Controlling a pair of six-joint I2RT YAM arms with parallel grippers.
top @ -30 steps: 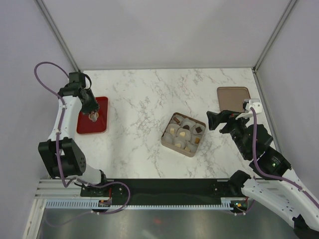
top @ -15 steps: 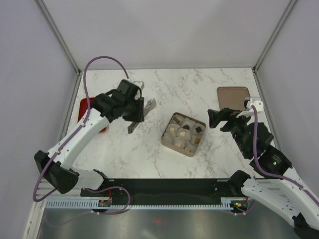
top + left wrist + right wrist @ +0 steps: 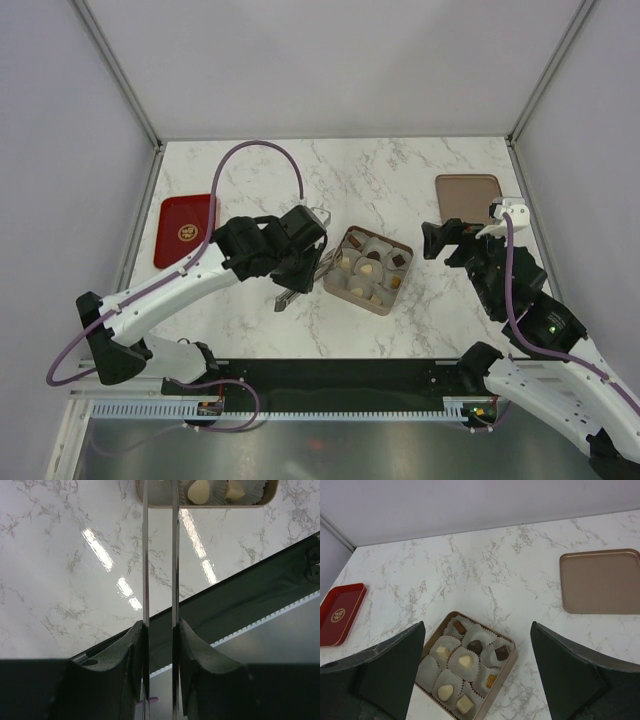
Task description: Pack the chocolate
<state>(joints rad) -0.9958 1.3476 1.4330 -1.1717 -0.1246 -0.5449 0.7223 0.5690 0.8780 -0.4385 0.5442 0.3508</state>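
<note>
farthest left, a red tray [image 3: 186, 231] is laid flat on the marble table [image 3: 260, 180]. next, the left gripper [image 3: 160, 630] is clamped on thin metal tweezers [image 3: 145, 570], whose tips are cut off by the frame at the near-left rim of the tan box [image 3: 352, 299]; whether anything is pinched cannot be told. the chocolate [image 3: 465, 661], cream and dark pieces, is seated in white paper cups [image 3: 431, 667] inside the box. the right gripper [image 3: 477, 630] is held wide apart above the table, gripping nothing. a tan lid [image 3: 600, 581] is laid far right.
</note>
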